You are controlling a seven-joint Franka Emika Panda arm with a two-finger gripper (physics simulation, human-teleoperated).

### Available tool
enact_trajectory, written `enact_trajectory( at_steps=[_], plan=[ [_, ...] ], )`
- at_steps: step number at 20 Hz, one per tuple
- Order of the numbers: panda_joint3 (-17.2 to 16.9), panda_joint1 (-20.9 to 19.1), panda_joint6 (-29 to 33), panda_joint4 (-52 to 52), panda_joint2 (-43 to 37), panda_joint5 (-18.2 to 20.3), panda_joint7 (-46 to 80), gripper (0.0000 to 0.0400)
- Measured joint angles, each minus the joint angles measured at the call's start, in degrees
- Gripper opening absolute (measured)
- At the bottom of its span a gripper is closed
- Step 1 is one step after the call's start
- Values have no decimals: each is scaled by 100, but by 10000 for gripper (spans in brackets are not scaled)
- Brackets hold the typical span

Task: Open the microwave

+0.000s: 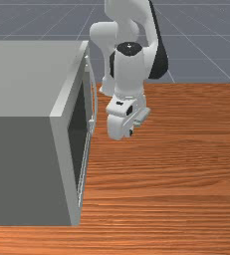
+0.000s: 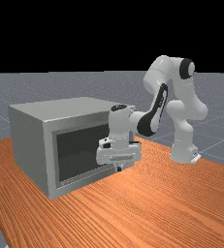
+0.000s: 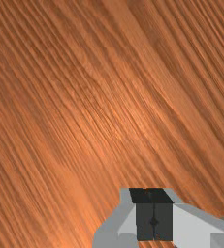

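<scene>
In the front view my gripper (image 1: pixel 130 133) hangs over the table just right of the microwave (image 1: pixel 64 107), apart from its door. A pale curved handle (image 1: pixel 93 94) runs along the door on the side toward the arm's base. The far view has the gripper (image 2: pixel 119 168) in front of the microwave (image 2: pixel 32 150), low over the table, hiding part of the door and the handle. The dark door window (image 2: pixel 82 149) is visible and the door stands closed. In the wrist view the gripper (image 3: pixel 154 220) is shut, its dark pads together with nothing between them.
The wooden table (image 1: pixel 186 169) extends to the front view's right of the microwave. The arm's base (image 2: pixel 184 150) stands at the table's edge on the far view's right. Bare wood (image 3: pixel 94 106) lies below my hand.
</scene>
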Motion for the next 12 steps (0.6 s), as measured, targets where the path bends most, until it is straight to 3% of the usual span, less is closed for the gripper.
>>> enact_trajectory(
  at_steps=[7,12],
  plan=[
    [-222,258,218,-304,-160,220,1447,0],
    [-508,510,144,-594,-406,63,2674,0]
  ],
)
